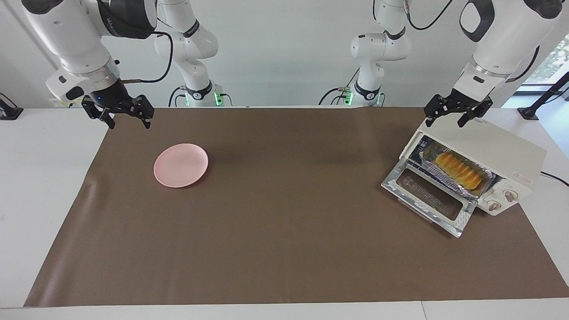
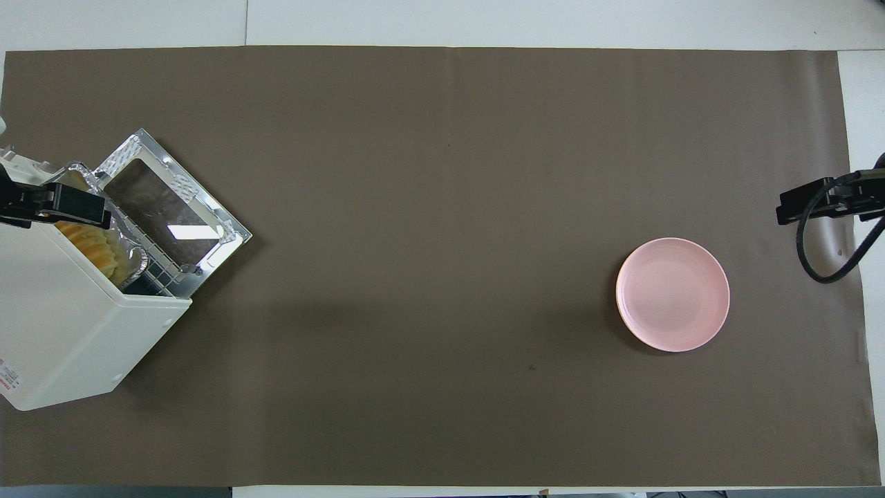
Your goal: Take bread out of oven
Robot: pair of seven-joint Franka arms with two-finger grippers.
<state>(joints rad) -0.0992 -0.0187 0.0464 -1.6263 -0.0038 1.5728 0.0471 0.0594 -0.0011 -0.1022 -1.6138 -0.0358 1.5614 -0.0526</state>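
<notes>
The cream-white oven (image 1: 500, 149) stands at the left arm's end of the table, with its glass door (image 1: 430, 198) folded down and open. The golden ridged bread (image 1: 458, 170) lies in a silver foil tray (image 1: 433, 169) on the rack inside; it also shows in the overhead view (image 2: 93, 250). My left gripper (image 1: 446, 122) hangs open and empty over the oven's top corner, above the door opening, touching nothing. My right gripper (image 1: 129, 125) hangs open and empty over the mat's edge near the pink plate (image 1: 181, 165).
A brown mat (image 1: 284, 231) covers most of the table. The oven (image 2: 69, 332) sits angled, with its open door (image 2: 169, 207) reaching out onto the mat. The plate (image 2: 673, 294) lies toward the right arm's end.
</notes>
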